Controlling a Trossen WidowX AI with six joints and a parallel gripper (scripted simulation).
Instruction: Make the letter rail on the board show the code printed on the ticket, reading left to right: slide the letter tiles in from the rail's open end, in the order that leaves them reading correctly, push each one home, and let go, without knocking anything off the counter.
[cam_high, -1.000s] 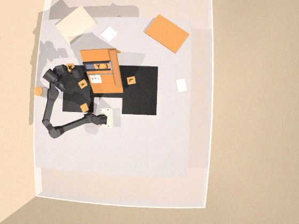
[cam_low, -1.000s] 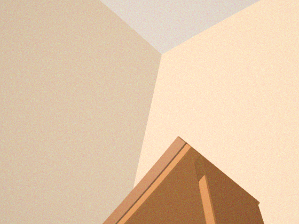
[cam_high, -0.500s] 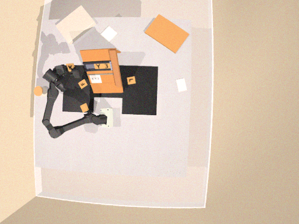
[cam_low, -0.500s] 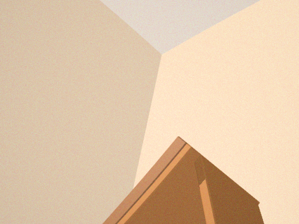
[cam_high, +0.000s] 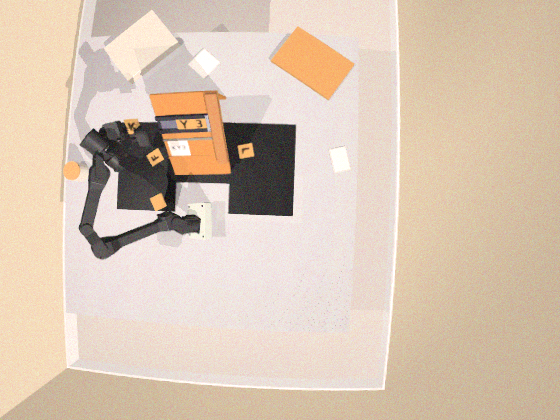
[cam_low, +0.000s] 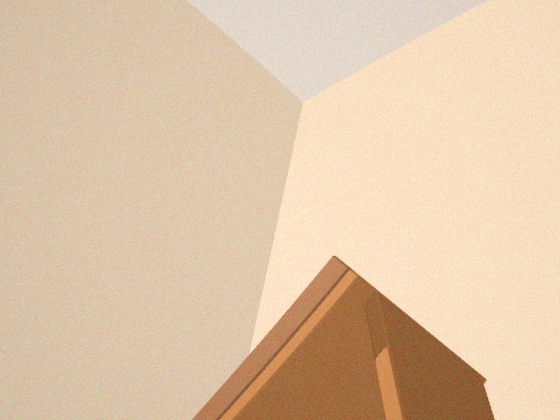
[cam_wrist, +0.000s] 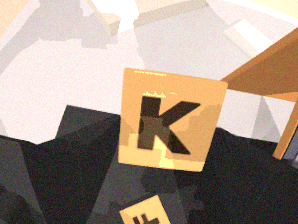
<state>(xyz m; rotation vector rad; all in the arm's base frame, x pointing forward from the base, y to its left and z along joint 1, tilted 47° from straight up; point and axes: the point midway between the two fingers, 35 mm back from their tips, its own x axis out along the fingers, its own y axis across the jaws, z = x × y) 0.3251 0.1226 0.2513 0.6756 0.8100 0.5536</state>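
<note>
My gripper (cam_high: 131, 128) (cam_wrist: 167, 129) is shut on the K tile (cam_high: 132, 123) (cam_wrist: 171, 82), which it holds left of the board's rail. The letter faces the wrist camera and reads upright there. The orange board (cam_high: 197, 166) carries the dark rail (cam_high: 167, 125), whose left end is open. In the rail the Y tile (cam_high: 184, 124) and the 3 tile (cam_high: 199, 124) sit side by side at the right end, with a gap left of the Y. The white ticket (cam_high: 179, 147) below the rail reads KY3. The fingertips are partly hidden behind the tile in the wrist view.
An F tile (cam_high: 155, 157) (cam_wrist: 148, 214) lies between arm and board. A tile with no readable letter (cam_high: 158, 202) lies below. An L-like tile (cam_high: 245, 150) lies right of the board. An orange cylinder (cam_high: 72, 170) stands left. An orange slab (cam_high: 312, 63) and a cream block (cam_high: 141, 45) lie behind.
</note>
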